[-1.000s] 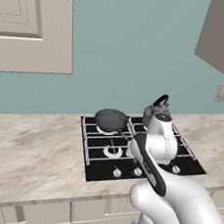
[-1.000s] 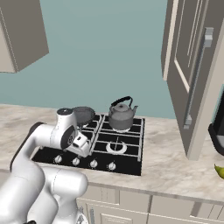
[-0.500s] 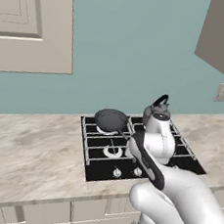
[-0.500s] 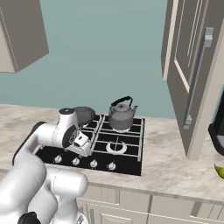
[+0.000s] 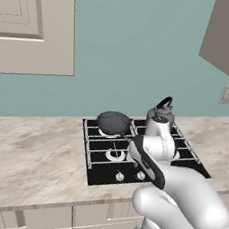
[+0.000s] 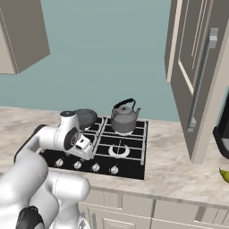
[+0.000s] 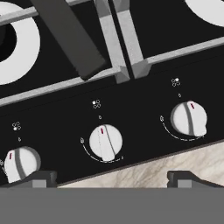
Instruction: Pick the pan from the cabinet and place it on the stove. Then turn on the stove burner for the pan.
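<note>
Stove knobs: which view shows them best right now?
The hand view: three knobs fill it close up, with red pointer marks and dial arcs readable, above the open tool's fingertips. The left base view shows two small knobs, the arm covering the rest. The right base view shows four knobs, tiny and unreadable.

black stove [image 5: 147, 155], dark grey pan [image 5: 113, 122], white red-marked knobs [image 7: 105, 142].
</note>
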